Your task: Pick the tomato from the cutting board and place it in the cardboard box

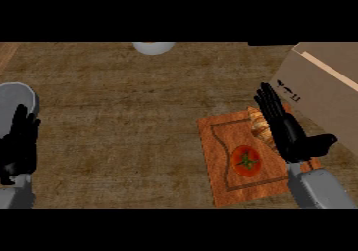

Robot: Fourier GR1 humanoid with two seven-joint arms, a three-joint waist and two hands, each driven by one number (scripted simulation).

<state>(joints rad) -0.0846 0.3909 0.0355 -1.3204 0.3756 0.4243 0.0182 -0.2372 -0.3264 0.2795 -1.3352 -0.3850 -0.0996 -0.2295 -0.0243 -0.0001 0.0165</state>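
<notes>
The left hand (pixel 18 142) rests open at the desk's (pixel 123 108) left edge, holding nothing. A white thing (pixel 153 47) is cut off at the far edge. The tomato (pixel 247 161) sits on the cutting board (pixel 225 171). The right hand (pixel 286 127), fingers straight, hides some bread (pixel 258 126). The cardboard box (pixel 330 93) is cut off at the right.

Matt wood-grain counter (pixel 123 108); wooden cutting board (pixel 221 162); smooth cardboard box (pixel 330 93), matt.

One view only, from the robot's head, faces steeply down on the counter (pixel 123 122) from fairly near (both forearms enter at the lower edge). It reaches the cardboard box (pixel 330 93) at the counter's right edge.
</notes>
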